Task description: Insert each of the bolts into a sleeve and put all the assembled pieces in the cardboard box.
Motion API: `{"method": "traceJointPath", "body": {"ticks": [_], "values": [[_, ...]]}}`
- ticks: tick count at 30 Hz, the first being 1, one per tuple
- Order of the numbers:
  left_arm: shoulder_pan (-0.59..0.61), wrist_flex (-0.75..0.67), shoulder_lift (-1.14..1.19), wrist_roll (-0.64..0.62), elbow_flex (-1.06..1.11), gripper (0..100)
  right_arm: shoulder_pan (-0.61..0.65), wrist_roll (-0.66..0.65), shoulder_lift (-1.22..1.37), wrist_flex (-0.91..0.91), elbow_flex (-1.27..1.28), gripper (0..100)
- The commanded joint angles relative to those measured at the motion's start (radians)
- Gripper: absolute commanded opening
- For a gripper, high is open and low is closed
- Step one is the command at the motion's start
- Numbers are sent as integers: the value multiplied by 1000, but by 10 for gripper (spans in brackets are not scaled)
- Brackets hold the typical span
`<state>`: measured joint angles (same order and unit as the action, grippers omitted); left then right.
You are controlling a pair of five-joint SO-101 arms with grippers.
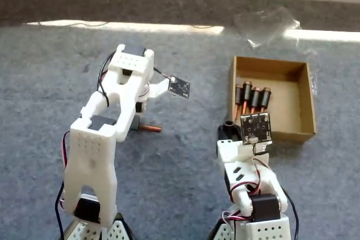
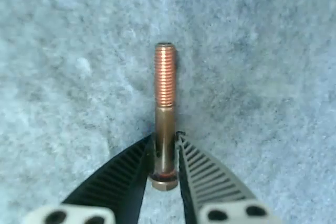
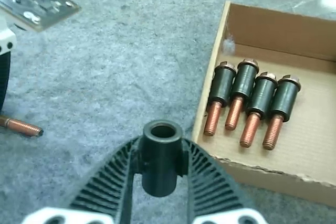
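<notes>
Though flat, bolt [image 2: 165, 109] within left hand [image 2: 166, 138]

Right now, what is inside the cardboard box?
Four bolts, each in a dark sleeve, lie side by side near one wall of the cardboard box. In the high view a circuit board on the right arm covers their threaded tips.

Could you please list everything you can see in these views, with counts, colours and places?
bolt: one, copper, down at the mat.
sleeve: one, black, near the cardboard box.
assembled pieces: four, black on copper, inside the box.
cardboard box: one, brown, on the mat.
plastic bag: one, clear, beyond the box.
mat: one, grey, under everything.
left gripper: one, black, opening around the bolt.
right gripper: one, black, shut on the sleeve.
</notes>
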<state>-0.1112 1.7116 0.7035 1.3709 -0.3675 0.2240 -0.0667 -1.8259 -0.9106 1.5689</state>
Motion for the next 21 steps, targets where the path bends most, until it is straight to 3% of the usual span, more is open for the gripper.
{"method": "traceJointPath", "body": {"ticks": [1,8,21], "values": [[18,-9,-16,342,-50,84,-13,2,-10,35,-15,4],[15,-8,-24,327,-53,85,-13,2,-10,35,-15,4],[13,34,-24,21,-283,85,-13,2,-10,35,-15,4]]}}
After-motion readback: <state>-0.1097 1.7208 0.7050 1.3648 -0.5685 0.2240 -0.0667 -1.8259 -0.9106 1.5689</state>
